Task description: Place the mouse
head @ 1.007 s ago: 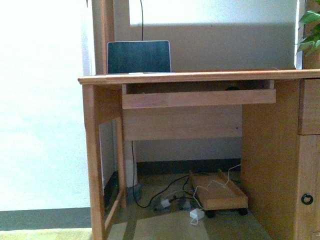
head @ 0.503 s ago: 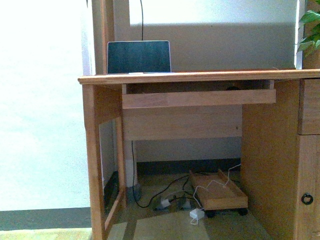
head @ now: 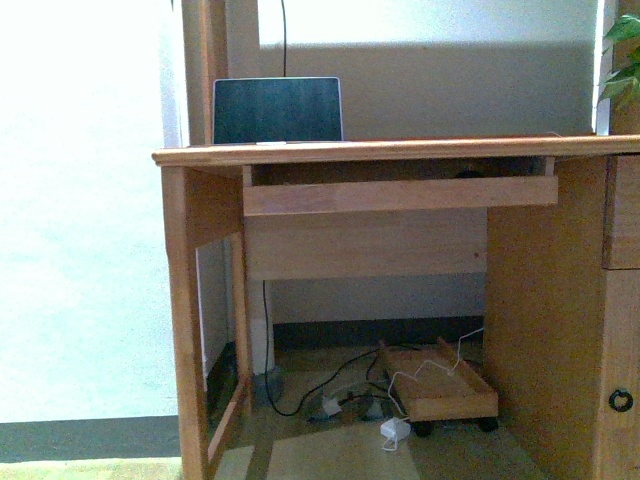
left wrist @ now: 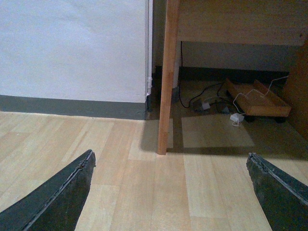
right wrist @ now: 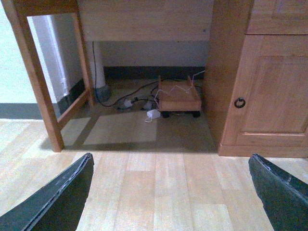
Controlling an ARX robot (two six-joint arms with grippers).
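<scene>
Two empty grips: left hand (left wrist: 171, 192) and right hand (right wrist: 169, 192) gape wide above the floor (left wrist: 144, 168). The mouse (head: 465, 176), seemingly that dark dome in the tray (head: 400, 195) under the tabletop (head: 400, 152), looks light and slick. Pinch its sides.

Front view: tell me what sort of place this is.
Probably a home office or study corner. A wooden computer desk with a pull-out tray under its top carries a laptop, and power cables lie underneath beside a low wheeled wooden stand.
</scene>
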